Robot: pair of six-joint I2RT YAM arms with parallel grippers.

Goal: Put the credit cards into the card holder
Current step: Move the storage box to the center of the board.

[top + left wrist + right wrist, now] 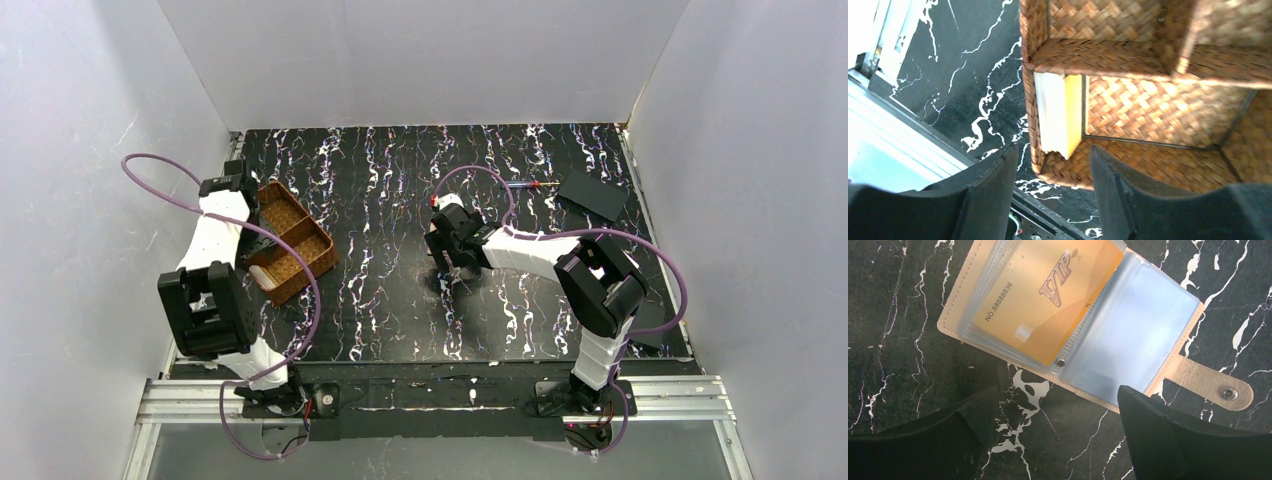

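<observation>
Right wrist alone reveals card holder [1209,383] holding credit card [1048,300]; both arms' fingers [1158,432] released.

Table [390,190] was black with white marble veining. Tray [322,240] was brown, herringbone-woven. Card holder [1143,325] was beige outside, pale translucent blue within. Card [1048,295] was gold.

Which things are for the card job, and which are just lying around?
For the job:
card holder, lying open
gold VIP card in it

woven tray

Just lying about:
black plate, far right
</observation>
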